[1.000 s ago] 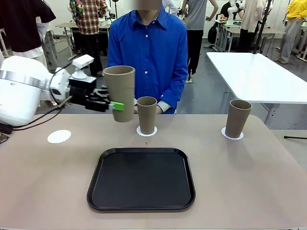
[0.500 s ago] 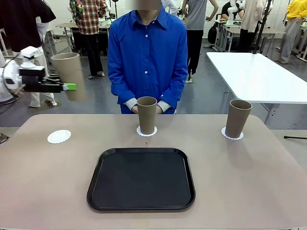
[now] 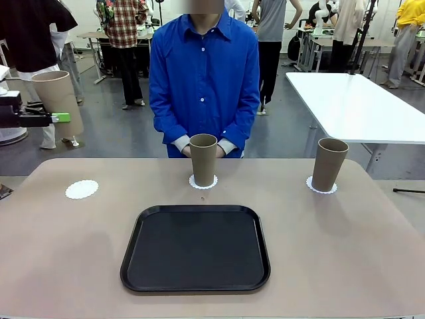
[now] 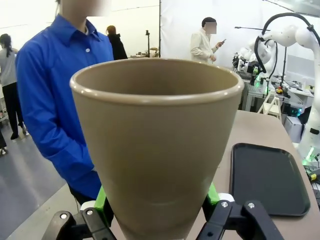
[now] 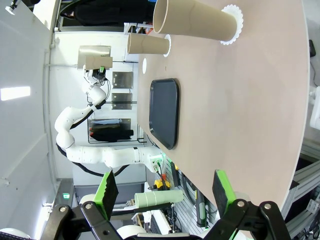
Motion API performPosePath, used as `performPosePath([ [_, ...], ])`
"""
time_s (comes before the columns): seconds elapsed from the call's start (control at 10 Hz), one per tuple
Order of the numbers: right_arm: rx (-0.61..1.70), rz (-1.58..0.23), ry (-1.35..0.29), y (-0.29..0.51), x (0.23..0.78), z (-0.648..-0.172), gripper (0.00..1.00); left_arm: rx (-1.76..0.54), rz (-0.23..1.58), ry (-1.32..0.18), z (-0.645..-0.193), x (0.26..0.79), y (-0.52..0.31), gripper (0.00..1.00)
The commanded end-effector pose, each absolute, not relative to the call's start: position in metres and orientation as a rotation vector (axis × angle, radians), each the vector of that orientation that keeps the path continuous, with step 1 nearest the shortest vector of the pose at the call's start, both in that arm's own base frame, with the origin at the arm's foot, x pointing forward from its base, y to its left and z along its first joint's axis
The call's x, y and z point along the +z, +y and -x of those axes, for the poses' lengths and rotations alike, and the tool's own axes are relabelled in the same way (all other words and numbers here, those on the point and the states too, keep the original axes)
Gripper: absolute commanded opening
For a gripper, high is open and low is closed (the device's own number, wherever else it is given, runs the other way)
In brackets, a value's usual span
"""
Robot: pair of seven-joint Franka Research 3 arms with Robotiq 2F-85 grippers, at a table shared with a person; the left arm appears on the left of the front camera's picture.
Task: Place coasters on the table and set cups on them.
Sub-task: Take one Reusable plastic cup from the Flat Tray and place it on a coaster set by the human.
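Left end effector (image 3: pixel 58 118) clamped on the third cup (image 3: pixel 58 101), held upright in the air beyond the bench's (image 3: pixel 332 252) far left corner. Empty coaster (image 3: pixel 82 189) lies near that corner. Advice: centre the cup over the coaster, lower straight, release only once seated. Right end effector (image 5: pixel 165 192) fully open, empty.
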State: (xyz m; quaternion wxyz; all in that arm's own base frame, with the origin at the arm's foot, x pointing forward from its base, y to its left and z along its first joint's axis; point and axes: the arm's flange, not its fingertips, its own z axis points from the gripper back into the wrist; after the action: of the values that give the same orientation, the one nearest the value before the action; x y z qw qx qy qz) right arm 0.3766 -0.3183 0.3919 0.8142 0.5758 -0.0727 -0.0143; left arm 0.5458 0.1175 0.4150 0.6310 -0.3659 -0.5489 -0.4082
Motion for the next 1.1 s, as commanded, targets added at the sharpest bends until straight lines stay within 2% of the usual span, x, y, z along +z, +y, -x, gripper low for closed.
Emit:
performPosePath([
  [0.0,-0.037,-1.225,-0.152,-0.318,0.393,-0.376,1.0,-0.951,0.834,-1.263,-0.544,0.404,0.122,0.84],
  [0.4,-0.037,-1.225,-0.152,-0.318,0.393,-0.376,1.0,-1.01,0.812,-1.253,-0.533,0.397,0.115,0.84],
  [0.5,-0.037,-1.225,-0.152,-0.318,0.393,-0.376,1.0,-0.948,0.825,-1.249,-0.543,0.393,0.123,0.84],
  [1.0,-0.037,-1.225,-0.152,-0.318,0.393,-0.376,1.0,-0.948,0.825,-1.249,-0.543,0.393,0.123,0.84],
])
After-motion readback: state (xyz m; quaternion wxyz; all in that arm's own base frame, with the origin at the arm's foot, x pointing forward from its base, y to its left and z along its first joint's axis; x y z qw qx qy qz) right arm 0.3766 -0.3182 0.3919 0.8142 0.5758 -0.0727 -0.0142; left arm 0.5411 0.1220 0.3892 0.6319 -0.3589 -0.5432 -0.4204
